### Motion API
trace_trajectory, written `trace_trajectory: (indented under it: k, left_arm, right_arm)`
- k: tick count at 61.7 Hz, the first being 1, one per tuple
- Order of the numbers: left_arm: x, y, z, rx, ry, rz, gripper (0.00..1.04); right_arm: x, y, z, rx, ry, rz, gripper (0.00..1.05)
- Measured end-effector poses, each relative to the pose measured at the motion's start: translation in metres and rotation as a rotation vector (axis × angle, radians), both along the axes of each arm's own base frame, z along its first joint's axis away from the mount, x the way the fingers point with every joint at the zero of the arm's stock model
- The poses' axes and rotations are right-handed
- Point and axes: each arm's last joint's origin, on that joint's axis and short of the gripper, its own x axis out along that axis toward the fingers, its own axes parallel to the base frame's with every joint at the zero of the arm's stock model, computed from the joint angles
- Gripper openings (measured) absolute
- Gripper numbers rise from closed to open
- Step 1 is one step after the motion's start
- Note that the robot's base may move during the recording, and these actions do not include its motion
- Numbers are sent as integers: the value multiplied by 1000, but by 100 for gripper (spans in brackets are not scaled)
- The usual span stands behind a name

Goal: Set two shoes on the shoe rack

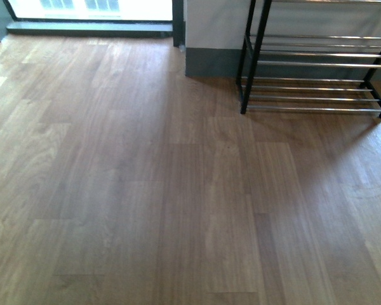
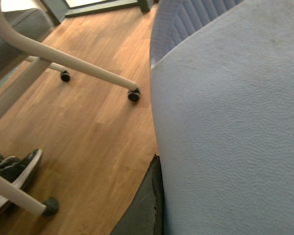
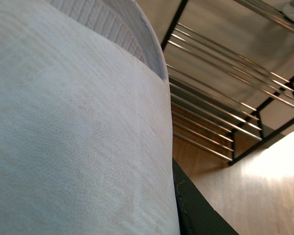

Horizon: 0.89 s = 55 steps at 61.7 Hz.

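Item 1, nearest: right gripper (image 3: 191, 210), one dark finger showing, laid hard against the right shoe (image 3: 73, 132). The opposing finger is hidden, but the shoe rides clear of the floor, so the grip is judged closed on it. The pale grey upper and ribbed knit collar fill most of the right wrist view, too close to read which way the shoe's long axis runs. Item 2: left gripper (image 2: 146, 205), likewise one dark finger pressed to the left shoe (image 2: 225, 127), judged clamped on the same grounds. Item 3, past the left shoe: wood floor (image 2: 98, 122), white caster legs (image 2: 73, 66) and a dark sneaker (image 2: 17, 169) that is no part of the pair. No rack appears on that side. Item 4, farther: the shoe rack (image 1: 311, 95), standing ahead and to the robot's right against the wall (image 1: 209, 25), its chrome rods running crosswise, lower tiers bare, a pale item on the top one. From the right wrist the rack (image 3: 220, 112) shows just beyond the right shoe, so the right arm is judged the nearer, and its shoe must travel forward and rightward onto the rods. Item 5, farthest: window (image 1: 92, 7), left of the rack.
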Motion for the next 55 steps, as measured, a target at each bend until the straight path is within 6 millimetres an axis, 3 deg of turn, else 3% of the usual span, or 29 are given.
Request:
trace_trajectory:
  k: [55]
  left_arm:
    - [0, 0, -1, 2, 2, 3, 2]
  right_arm:
    - [0, 0, -1, 3, 5, -1, 1]
